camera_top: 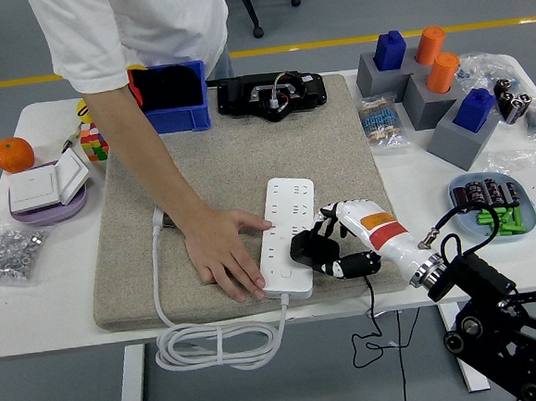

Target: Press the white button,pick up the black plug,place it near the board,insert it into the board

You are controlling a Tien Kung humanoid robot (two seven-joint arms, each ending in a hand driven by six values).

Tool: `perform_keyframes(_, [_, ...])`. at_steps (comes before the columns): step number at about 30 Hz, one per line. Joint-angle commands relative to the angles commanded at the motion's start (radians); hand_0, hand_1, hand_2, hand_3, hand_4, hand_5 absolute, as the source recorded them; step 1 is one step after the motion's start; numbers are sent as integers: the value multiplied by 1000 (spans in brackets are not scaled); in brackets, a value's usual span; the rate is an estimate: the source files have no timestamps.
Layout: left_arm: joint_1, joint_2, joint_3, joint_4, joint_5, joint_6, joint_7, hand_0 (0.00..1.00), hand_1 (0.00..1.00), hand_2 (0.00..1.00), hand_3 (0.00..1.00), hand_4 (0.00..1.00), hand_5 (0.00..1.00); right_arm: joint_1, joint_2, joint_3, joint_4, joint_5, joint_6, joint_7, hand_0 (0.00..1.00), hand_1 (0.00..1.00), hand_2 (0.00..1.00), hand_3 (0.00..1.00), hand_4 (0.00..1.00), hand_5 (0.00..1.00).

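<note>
A white power strip lies on the grey mat, its cord looping off the front edge. A person's hand rests flat against the strip's left side and holds it. My right hand is shut on the black plug over the strip's right edge, near its front end. The plug's thin black cable hangs over the table's front. I cannot make out the white button on the strip. My left arm is out of view.
A blue bin and a black device sit at the mat's far edge. Grey blocks with blue and orange pegs stand at the back right. A tray of batteries is on the right, an orange and white switch on the left.
</note>
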Motion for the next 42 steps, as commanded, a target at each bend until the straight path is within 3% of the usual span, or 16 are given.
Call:
perform_keyframes(5, [1, 0, 0, 0, 0, 0, 0, 709, 695, 668, 716, 716, 300, -1, 0, 1, 1, -2, 1, -3, 343, 442, 504, 536, 982, 40])
perform_keyframes(6, [1, 0, 0, 0, 0, 0, 0, 710, 695, 667, 716, 717, 301, -1, 0, 2, 1, -3, 1, -3, 375, 475, 530, 617, 998, 59])
perform_keyframes(11, [1, 0, 0, 0, 0, 0, 0, 710, 695, 667, 716, 717, 301, -1, 0, 3, 1, -6, 8, -9, 375, 475, 530, 617, 998, 59])
perform_keyframes(12, [1, 0, 0, 0, 0, -1, 0, 710, 695, 668, 716, 716, 301, -1, 0, 3, 1, -6, 9, -10, 438, 570, 612, 753, 998, 81])
perform_keyframes(17, [1, -1, -1, 0, 1, -1, 0, 710, 695, 668, 716, 716, 301, -2, 0, 4, 3, -6, 11, -10, 438, 570, 612, 753, 998, 81])
perform_keyframes(18, [1, -1, -1, 0, 1, -1, 1, 710, 695, 668, 716, 717, 301, -2, 0, 4, 3, -6, 11, -10, 508, 630, 673, 785, 998, 104])
perform_keyframes(35, [1, -1, -1, 0, 1, -1, 1, 709, 695, 668, 716, 717, 301, -7, 0, 20, 20, -8, 19, -12, 554, 682, 727, 804, 998, 127])
perform_keyframes(36, [1, -1, -1, 0, 1, -1, 1, 709, 695, 668, 715, 718, 302, -9, 0, 23, 22, -8, 21, -13, 614, 731, 757, 815, 998, 183])
perform_keyframes(41, [1, -1, 1, 0, 0, -2, 1, 709, 695, 668, 715, 718, 302, -35, -4, 63, 48, 7, 21, 6, 614, 731, 757, 815, 998, 183])
perform_keyframes(42, [1, -1, 2, 0, -1, -2, 0, 709, 695, 668, 715, 717, 302, -46, -7, 78, 57, 22, 10, 28, 614, 714, 731, 763, 998, 243])
